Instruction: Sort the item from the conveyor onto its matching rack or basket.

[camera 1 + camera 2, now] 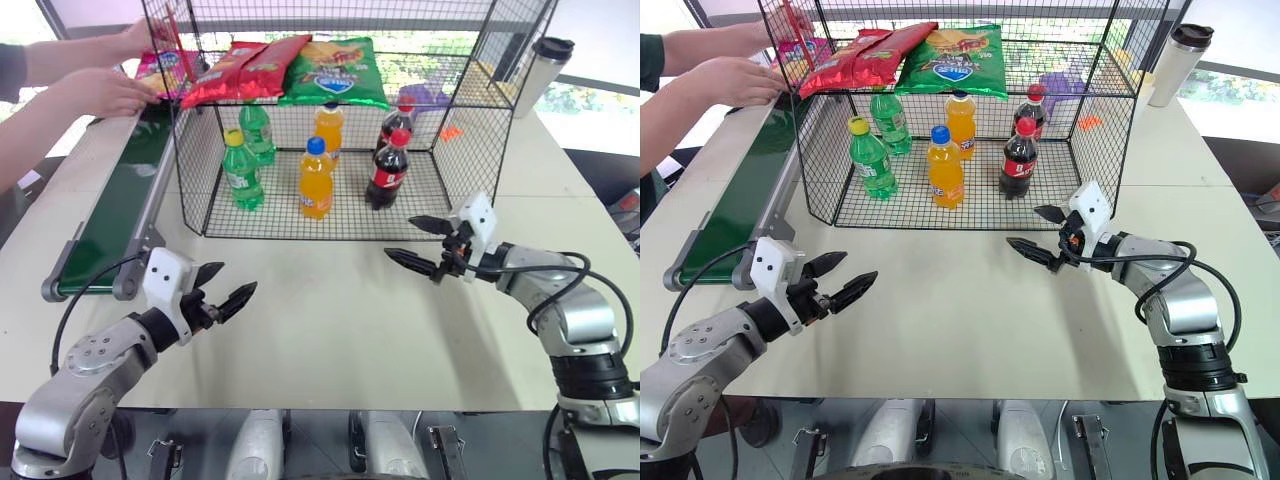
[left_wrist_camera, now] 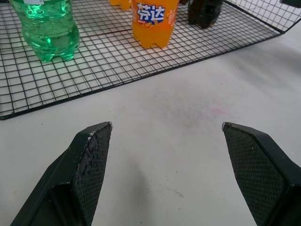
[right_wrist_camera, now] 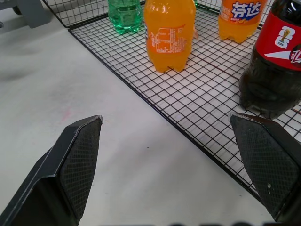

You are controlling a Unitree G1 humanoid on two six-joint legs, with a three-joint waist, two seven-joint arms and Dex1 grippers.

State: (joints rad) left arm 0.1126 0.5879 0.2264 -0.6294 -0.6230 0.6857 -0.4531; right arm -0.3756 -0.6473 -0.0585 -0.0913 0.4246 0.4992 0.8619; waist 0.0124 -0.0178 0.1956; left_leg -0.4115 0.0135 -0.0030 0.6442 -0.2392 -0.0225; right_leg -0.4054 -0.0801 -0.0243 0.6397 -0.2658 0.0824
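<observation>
While both my grippers, left (image 1: 227, 288) part open and right open, hang empty over the table (image 1: 330, 330), the pink bag (image 1: 160, 72) sits far ahead-left under a person's hands (image 1: 105, 92), by the conveyor (image 1: 115, 215) and cage (image 1: 330, 120).

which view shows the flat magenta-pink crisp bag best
The left eye view: the flat magenta-pink crisp bag lies at the conveyor's far end under a person's hands, its yellow print partly visible. The right eye view shows less of it, behind the black wire cage's bars. The wrist views look at bottles and the cage floor.

Pink crisp bag (image 1: 160, 70) (person-held) beside cage (image 1: 470, 150)
</observation>
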